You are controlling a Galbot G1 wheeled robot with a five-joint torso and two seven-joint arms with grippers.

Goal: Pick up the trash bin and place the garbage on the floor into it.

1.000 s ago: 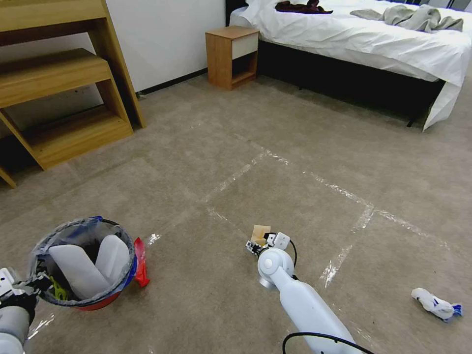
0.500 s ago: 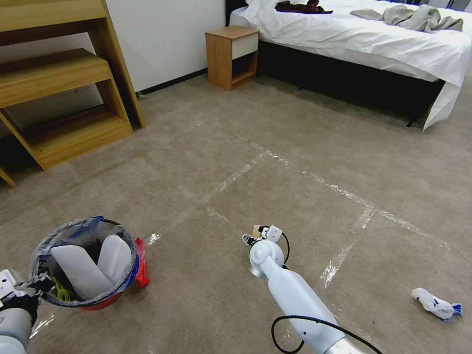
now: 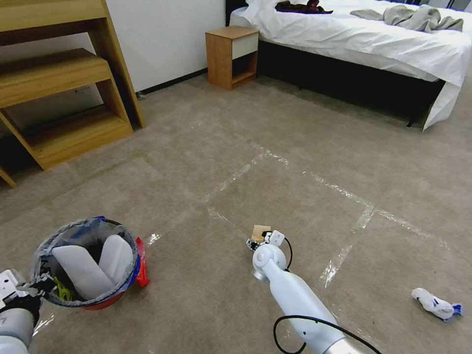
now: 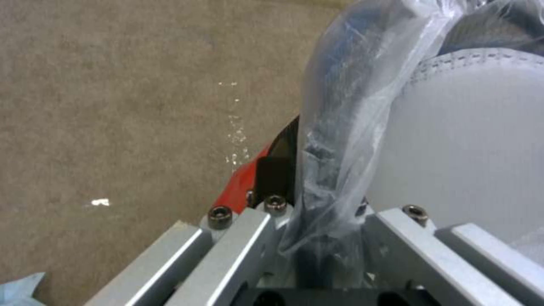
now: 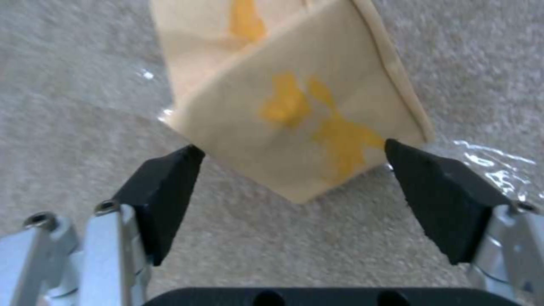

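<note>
Left gripper point(image 3: 37, 285) clamped on the rim of the trash bin point(image 3: 88, 263), which already holds two white slippers point(image 3: 96, 263); right gripper point(image 5: 295, 195) spread open around the paper bag point(image 5: 300, 114) on the carpet point(image 3: 295, 147) beyond the bin; tissue point(image 3: 435, 305) remains

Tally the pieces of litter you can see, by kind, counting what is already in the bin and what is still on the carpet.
White slippers, in the trash bin: 2
Red wrapper, beside the bin: 1
Tan paper bag, between the open right gripper's fingers: 1
Crumpled white-and-blue wad on the floor: 1
Small yellow item, in the trash bin: 1
Total: 6
</note>
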